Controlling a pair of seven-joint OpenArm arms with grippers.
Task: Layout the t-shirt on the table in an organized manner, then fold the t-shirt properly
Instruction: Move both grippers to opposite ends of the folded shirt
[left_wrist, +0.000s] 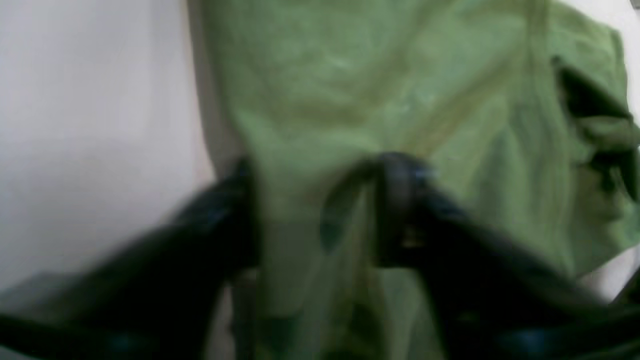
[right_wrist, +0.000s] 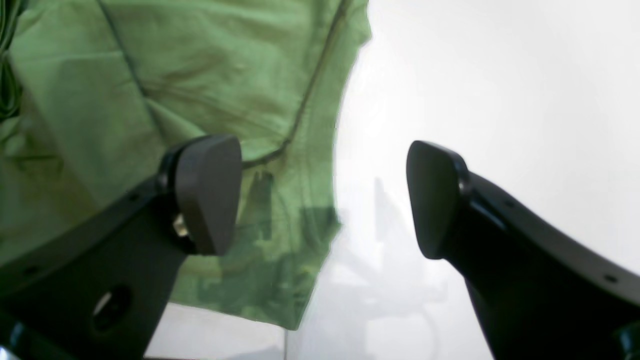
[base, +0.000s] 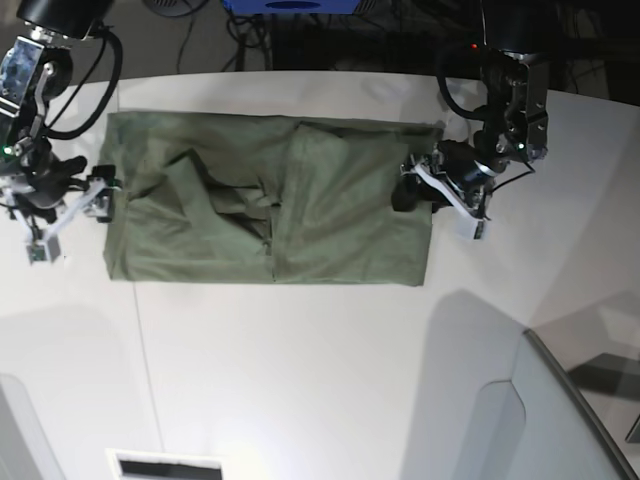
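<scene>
The green t-shirt (base: 270, 205) lay spread out on the white table (base: 300, 350), with some folds bunched near its middle. The left gripper (left_wrist: 315, 210) was at one end of the shirt, its fingers apart with cloth running between them; the blur hid whether they pinched it. The right gripper (right_wrist: 325, 195) was at the other end, fingers wide open, holding nothing.
</scene>
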